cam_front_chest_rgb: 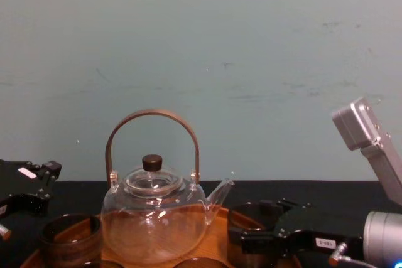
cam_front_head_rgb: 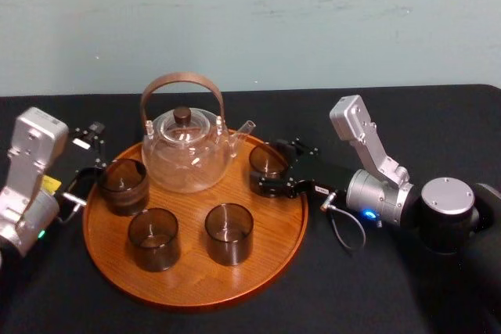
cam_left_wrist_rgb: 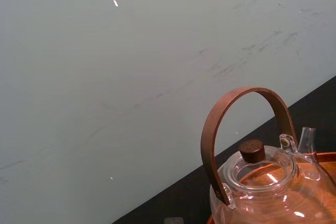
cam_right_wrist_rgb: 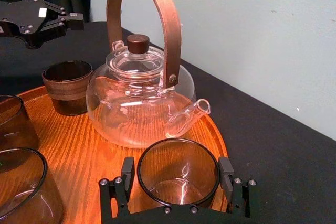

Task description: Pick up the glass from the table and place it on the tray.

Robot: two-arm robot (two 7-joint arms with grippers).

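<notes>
On the black counter (cam_front_head_rgb: 391, 295) a round wooden tray (cam_front_head_rgb: 192, 281) is seen. Nearest, one smoked tumbler (cam_front_head_rgb: 153, 238) is stood at 7 o'clock on the tray and a second tumbler (cam_front_head_rgb: 228, 232) at 5 o'clock. At 3 o'clock the glass (cam_front_head_rgb: 268, 165) is stood upright on the wood, just inside the rim. It is bracketed by the right tool (cam_right_wrist_rgb: 177, 171), whose jaws are spread to the glass's width, one finger just beside each wall. At 9 o'clock a third tumbler (cam_front_head_rgb: 123, 185) is stood, with the left tool (cam_front_head_rgb: 86, 163) held shut and empty just beside it. The clear glass teapot (cam_front_head_rgb: 188, 152) is set at 12 o'clock.
</notes>
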